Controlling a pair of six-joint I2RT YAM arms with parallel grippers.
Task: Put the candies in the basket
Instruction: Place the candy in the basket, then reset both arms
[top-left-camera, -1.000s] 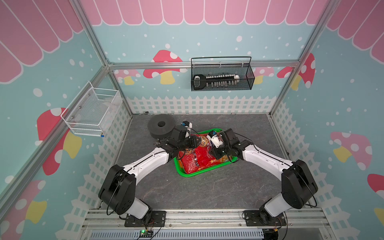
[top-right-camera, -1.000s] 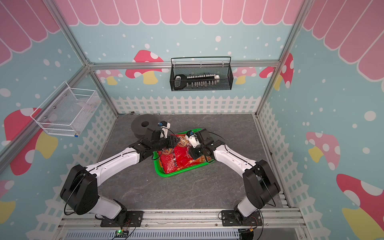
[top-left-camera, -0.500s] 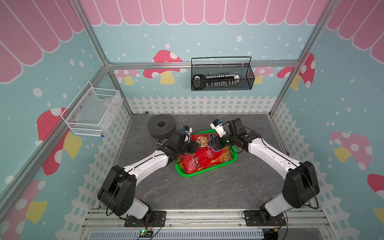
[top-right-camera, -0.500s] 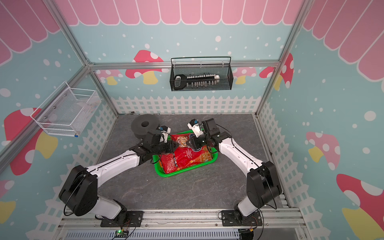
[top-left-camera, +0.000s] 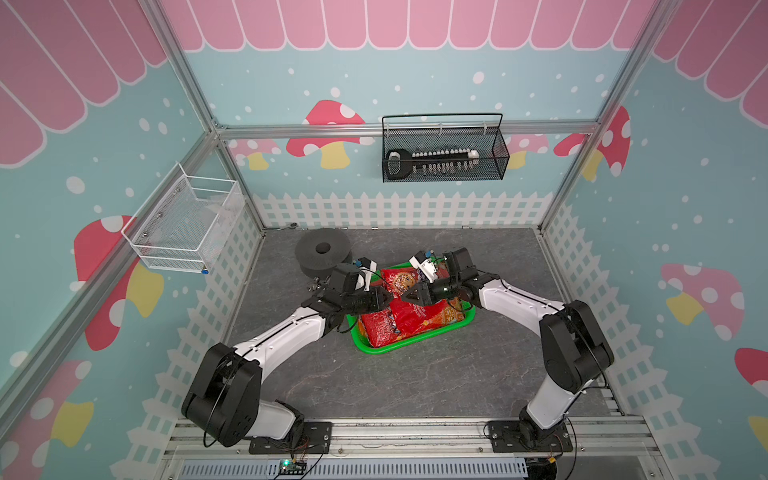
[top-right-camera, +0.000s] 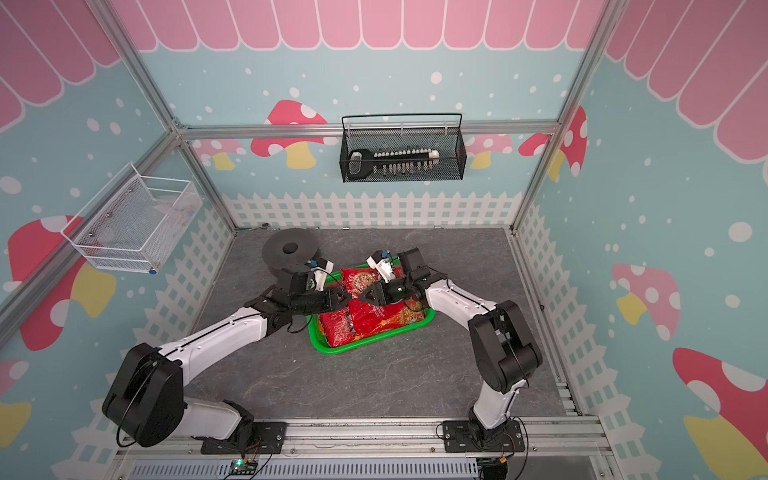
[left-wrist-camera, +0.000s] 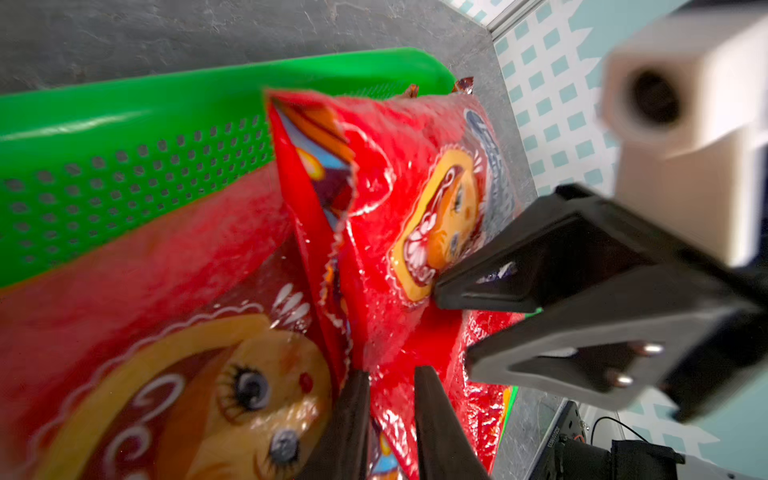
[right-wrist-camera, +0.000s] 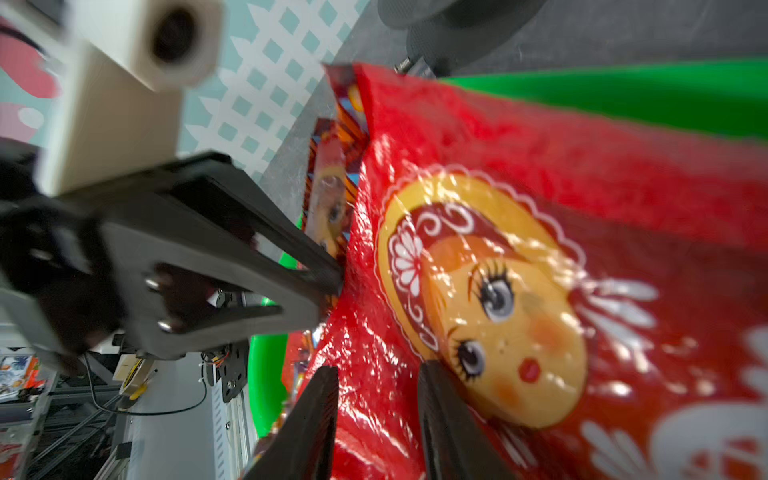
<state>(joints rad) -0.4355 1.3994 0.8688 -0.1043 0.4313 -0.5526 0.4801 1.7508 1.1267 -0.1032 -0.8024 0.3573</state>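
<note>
The left claw (top-left-camera: 385, 301) and the right claw (top-left-camera: 409, 296) hung low over the green basket (top-left-camera: 368, 348), tips turned toward each other and close together. The basket sat on the grey worktop (top-left-camera: 415, 395) directly under both claws, heaped with candy bags. Uppermost were two red bags printed with a doll's face. One (left-wrist-camera: 232, 395) lay right beneath the left claw (left-wrist-camera: 390, 370), the other (right-wrist-camera: 498, 311) beneath the right claw (right-wrist-camera: 378, 365). An orange bag (top-left-camera: 446, 316) showed in the basket under the right claw's wrist.

The right claw's fingers (right-wrist-camera: 316, 415) stood spread, with glossy red film showing between them. The left claw's fingers (left-wrist-camera: 353, 424) stood only a narrow way apart, red film in the gap. Whether they pinched it could not be told. From the right wrist, the left claw (right-wrist-camera: 331, 286) touched the edge of the red bag under the right claw.

Behind the left claw, a black foam ring (top-left-camera: 322, 253) rested on the worktop near the basket.
</note>
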